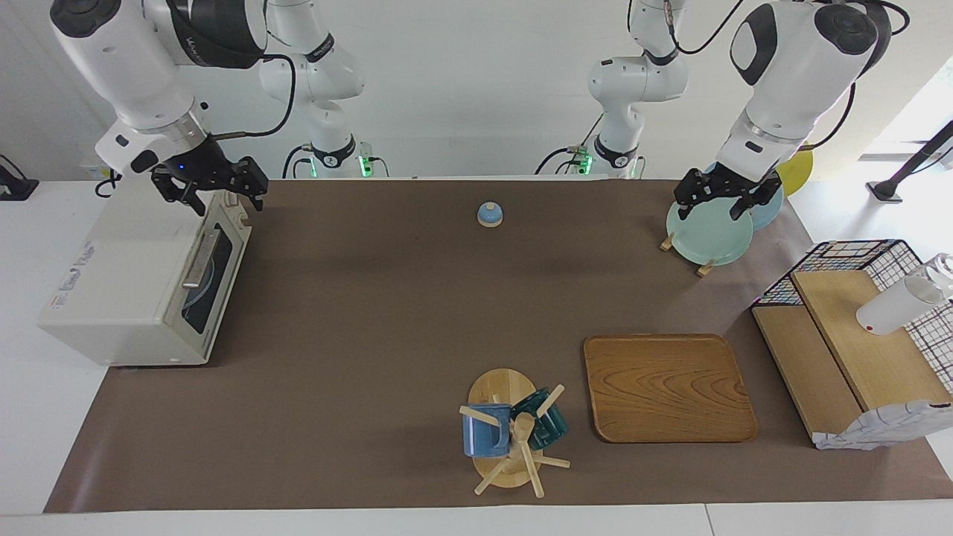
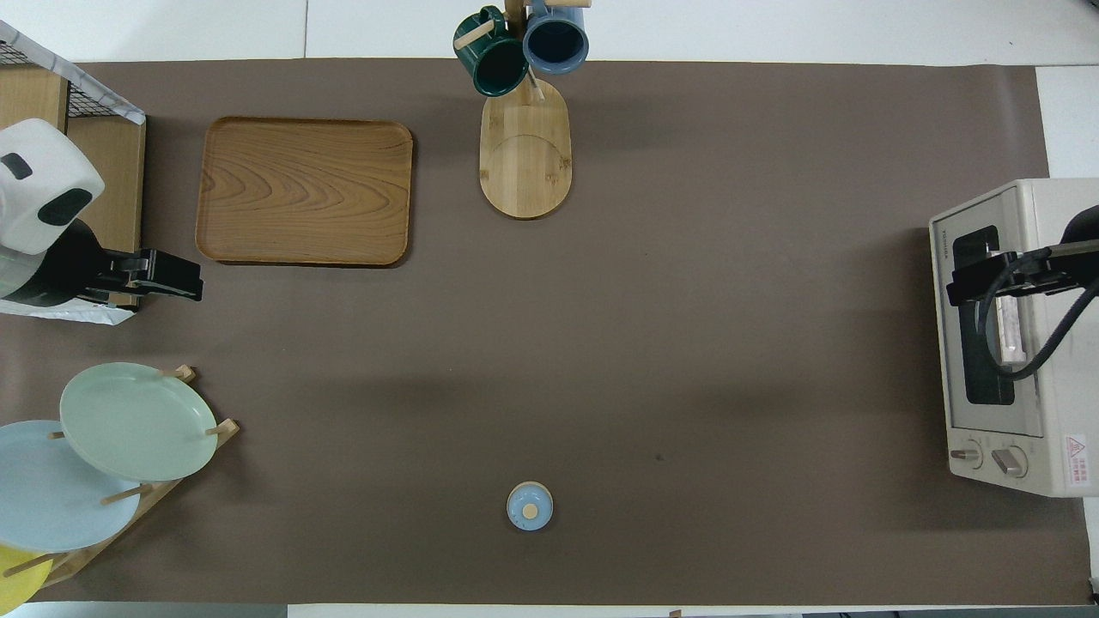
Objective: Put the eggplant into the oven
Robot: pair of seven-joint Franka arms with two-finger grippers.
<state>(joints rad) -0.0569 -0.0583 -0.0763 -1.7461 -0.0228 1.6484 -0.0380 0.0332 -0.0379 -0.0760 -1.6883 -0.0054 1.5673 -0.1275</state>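
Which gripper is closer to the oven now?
The right gripper: it hangs open just above the oven. The left gripper waits open over the plate rack.
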